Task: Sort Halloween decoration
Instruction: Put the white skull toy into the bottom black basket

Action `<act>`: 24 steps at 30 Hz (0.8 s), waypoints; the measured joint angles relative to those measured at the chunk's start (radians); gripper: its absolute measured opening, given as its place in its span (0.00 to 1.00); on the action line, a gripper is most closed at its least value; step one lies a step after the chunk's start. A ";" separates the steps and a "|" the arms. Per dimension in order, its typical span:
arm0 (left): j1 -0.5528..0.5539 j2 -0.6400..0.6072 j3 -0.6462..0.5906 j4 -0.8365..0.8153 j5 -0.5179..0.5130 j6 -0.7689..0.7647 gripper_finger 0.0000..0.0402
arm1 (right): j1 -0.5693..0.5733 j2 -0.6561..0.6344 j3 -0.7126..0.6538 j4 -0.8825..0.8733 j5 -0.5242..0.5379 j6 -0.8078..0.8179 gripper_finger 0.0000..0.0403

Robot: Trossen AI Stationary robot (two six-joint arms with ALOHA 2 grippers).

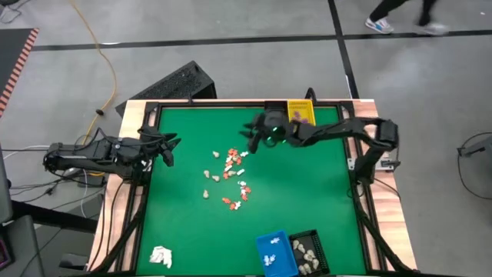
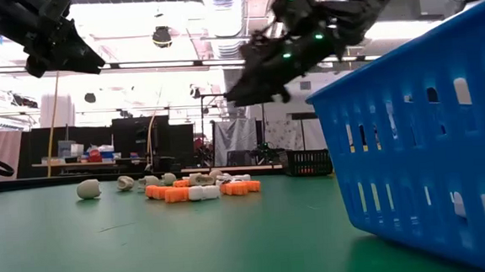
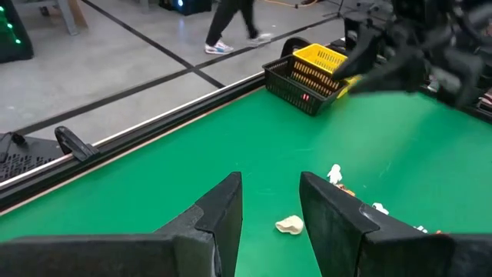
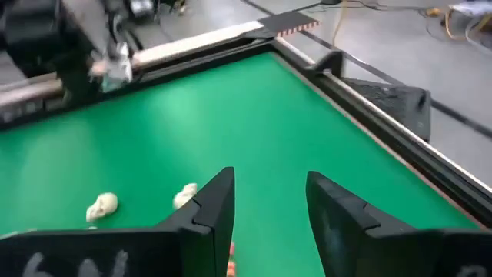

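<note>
High view shows my right tool [image 1: 251, 137] hovering just beyond the heap of Halloween decoration [image 1: 231, 178], on the side toward the yellow basket [image 1: 300, 112]. Its fingers are parted with nothing between them, so I judge it is placed for picking another piece. My left tool [image 1: 167, 148] waits off the heap's left side near the surface [image 1: 323, 192] edge, also parted and empty, keeping out of the way. The pieces, orange, white and cream, lie scattered mid-surface. On the heap's near side stand a blue basket [image 1: 277, 252] with a few white pieces and a black basket [image 1: 309, 250] with cream ones, so colours seem kept apart. The yellow basket holds purple pieces. A white lump [image 1: 160, 256] lies near the left corner.
</note>
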 joint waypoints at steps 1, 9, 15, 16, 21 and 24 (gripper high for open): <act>0.000 0.000 0.000 0.000 0.000 0.000 0.30 | 0.023 0.036 0.033 0.005 0.017 -0.014 0.39; 0.000 0.000 0.000 0.000 0.001 -0.001 0.30 | 0.091 0.299 0.279 -0.006 0.031 -0.057 0.38; 0.000 0.000 0.000 -0.003 0.005 0.007 0.30 | 0.101 0.406 0.364 -0.002 0.031 -0.045 0.38; 0.000 0.000 0.000 -0.005 0.005 0.007 0.30 | 0.104 0.422 0.374 -0.005 0.030 -0.044 0.38; 0.000 0.000 0.000 -0.012 0.008 0.007 0.30 | 0.130 0.512 0.450 -0.005 0.030 -0.044 0.38; 0.000 0.000 0.000 -0.019 0.012 0.000 0.30 | 0.144 0.566 0.500 -0.010 0.030 -0.042 0.38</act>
